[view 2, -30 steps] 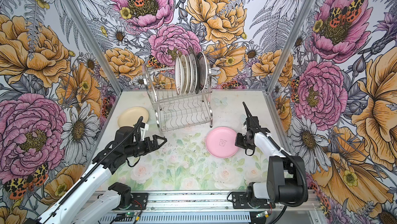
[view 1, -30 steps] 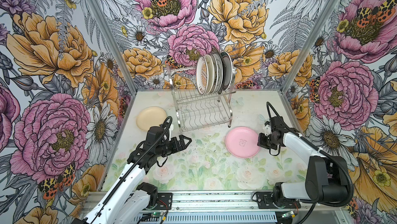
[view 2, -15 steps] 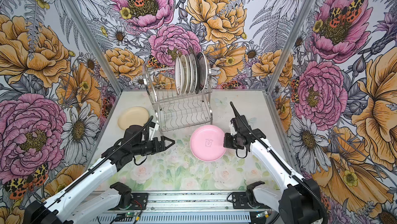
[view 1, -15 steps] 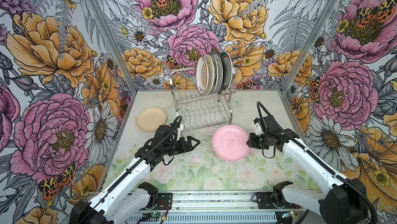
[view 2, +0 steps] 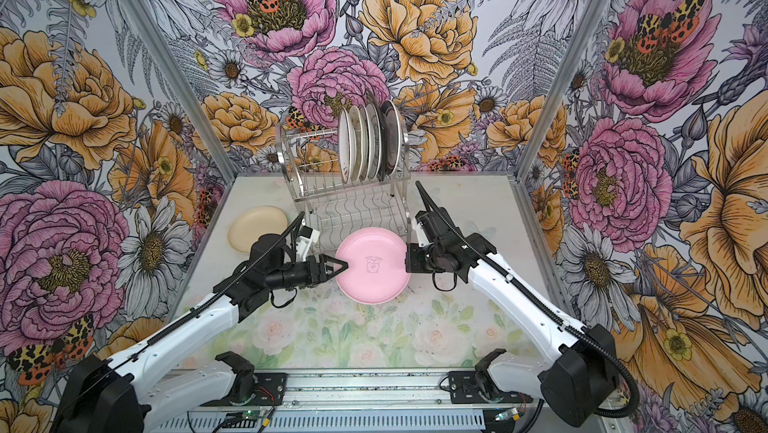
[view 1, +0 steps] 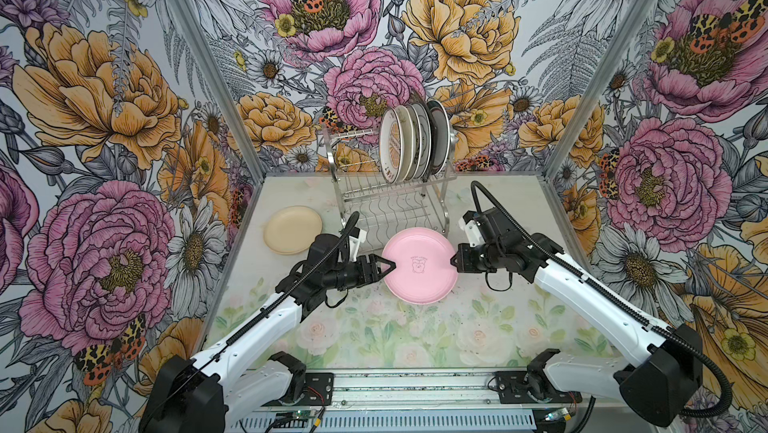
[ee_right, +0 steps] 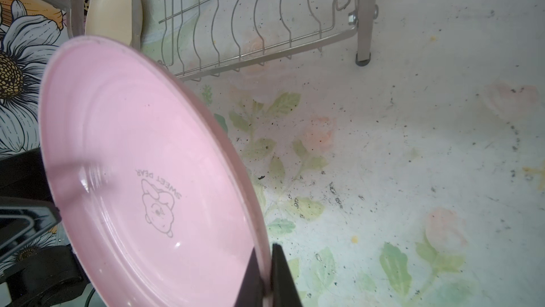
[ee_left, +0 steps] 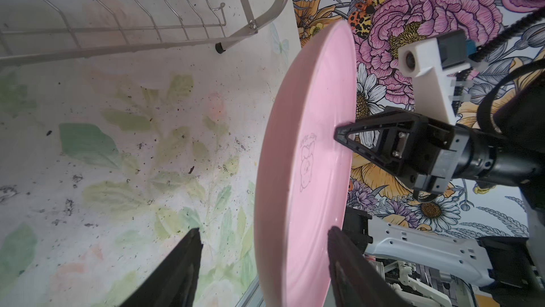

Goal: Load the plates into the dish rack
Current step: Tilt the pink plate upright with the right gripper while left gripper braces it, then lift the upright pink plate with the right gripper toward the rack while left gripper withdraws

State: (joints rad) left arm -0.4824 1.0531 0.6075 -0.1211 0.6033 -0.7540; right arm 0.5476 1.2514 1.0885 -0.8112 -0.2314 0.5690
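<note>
pink plate (view 1: 419, 281) 1: right end effector (view 1: 454, 262) clamps rim; left end effector (view 1: 388, 266) wide astride | cream plate (view 1: 293, 229) 1 | racked plates (view 1: 411, 144) ~5

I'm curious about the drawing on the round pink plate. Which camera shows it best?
The right wrist view: the round pink plate is close, its drawing large and clear. The left wrist view shows the plate slanted, drawing squashed; in both top views it is tiny.
</note>
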